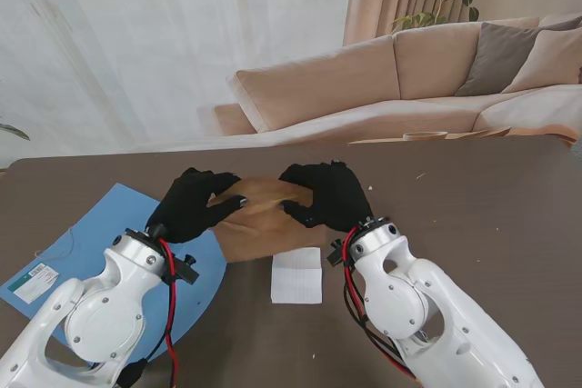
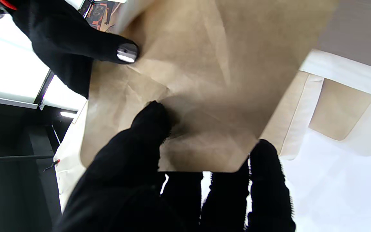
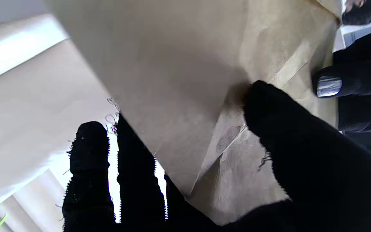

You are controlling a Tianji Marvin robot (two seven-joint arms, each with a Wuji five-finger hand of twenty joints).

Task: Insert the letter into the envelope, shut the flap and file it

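A brown paper envelope (image 1: 264,220) is held up off the table between both black-gloved hands. My left hand (image 1: 189,204) grips its left edge, thumb on the near face and fingers behind, as the left wrist view shows on the envelope (image 2: 204,80). My right hand (image 1: 327,195) pinches the right edge the same way, its thumb pressed on the creased envelope (image 3: 179,83). A folded white letter (image 1: 297,275) lies flat on the table just nearer to me than the envelope, between my two wrists, and neither hand touches it.
A blue folder (image 1: 109,252) with a small white label (image 1: 35,283) lies on the dark brown table (image 1: 491,215) at the left, partly under my left arm. A beige sofa (image 1: 409,79) stands beyond the far table edge.
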